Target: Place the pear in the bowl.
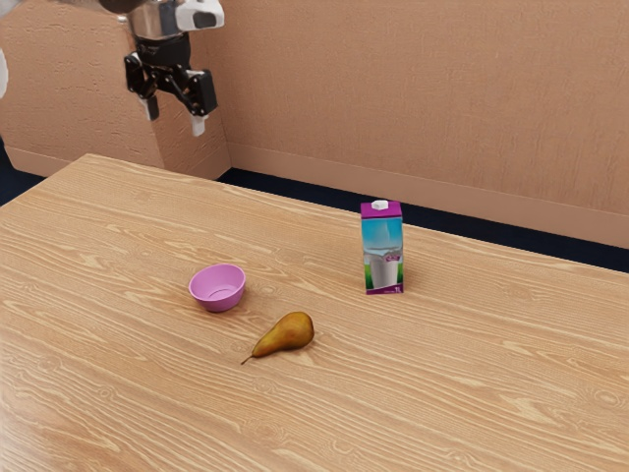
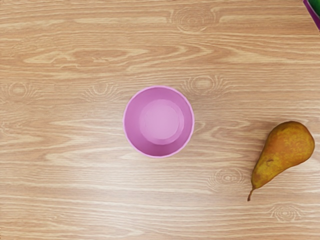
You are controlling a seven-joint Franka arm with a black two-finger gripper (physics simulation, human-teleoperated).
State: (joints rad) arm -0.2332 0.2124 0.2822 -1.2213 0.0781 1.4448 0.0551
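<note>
Exterior view: a wood-grained table (image 1: pixel 472 383) spans the lower frame; a tan wall (image 1: pixel 393 98) rises behind. At the upper left, the black gripper (image 1: pixel 175 116) hangs raised and released, its two fingers apart. Right of centre stands an upright milk carton (image 1: pixel 382 251), purple at top and base. The brown-yellow pear (image 1: pixel 287 332) lies on its side below centre, on the table outside the bowl, its stem toward the lower left. The pink bowl (image 1: pixel 218 298), upright, sits left of centre, near the pear.
</note>
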